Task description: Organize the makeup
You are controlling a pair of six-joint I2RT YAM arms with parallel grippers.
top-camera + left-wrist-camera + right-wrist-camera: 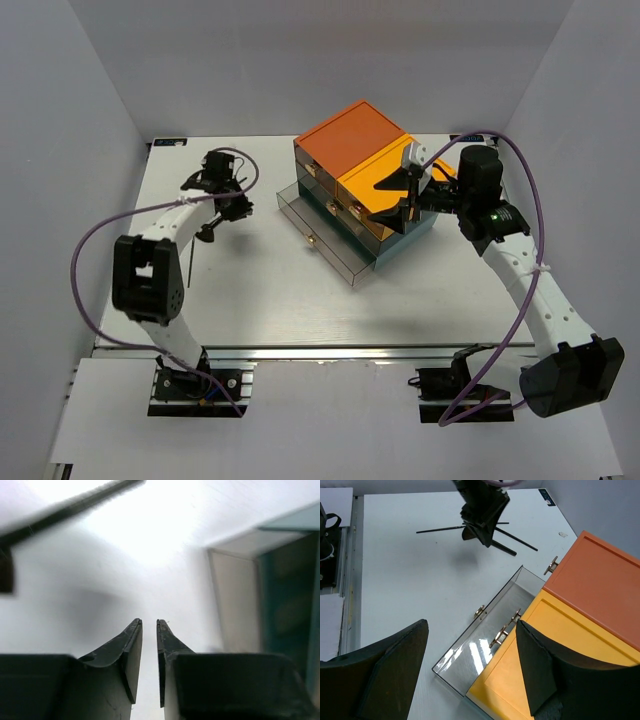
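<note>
The left gripper (149,625) is pinched nearly together, with just a thin slit between the fingertips and nothing in it. It's hanging over the white table (280,300), right above the thin black brushes (440,529). Those lie flat and crossed on the far left part of the table, well apart from the drawer box (600,575). In the left wrist view one of them is only a blurry dark bar off to the upper left, not touching the fingers.

The right gripper (470,665) is spread wide with nothing in it, parked over the yellow-topped side of the box. Just below it the clear drawer (485,640) is pulled out and looks empty as far as I can see.

My read: this is the grab-a-brush step, with the drawer as the likely drop spot. Next the left one needs to open up, line its fingers across one stick and come down low. A thin handle lying flat will be fiddly and could easily skid away.
</note>
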